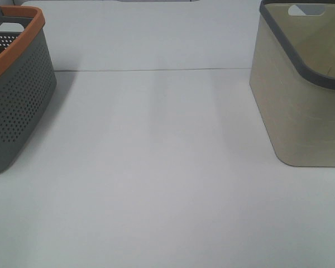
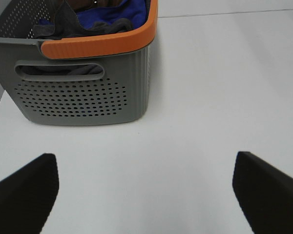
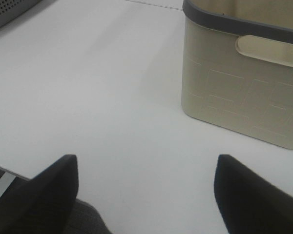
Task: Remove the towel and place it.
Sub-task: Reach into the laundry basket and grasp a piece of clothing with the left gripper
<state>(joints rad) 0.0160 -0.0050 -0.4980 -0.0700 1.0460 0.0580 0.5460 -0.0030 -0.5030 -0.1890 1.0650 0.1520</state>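
Now towel (image 2: 63, 22) dark grey, crumpled inside basket (image 2: 97, 46).

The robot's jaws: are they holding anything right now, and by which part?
Nothing is held. Both pairs of jaws stand wide open over the white table; the crumpled cloths lie in the grey basket.

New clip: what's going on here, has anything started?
Nothing is being handled yet. The left hand and the right hand are both open and hold nothing, each facing a basket across the white table. The towel lies bunched beside a blue cloth inside the grey basket with the orange rim, on the left side. The beige basket stands on the right.
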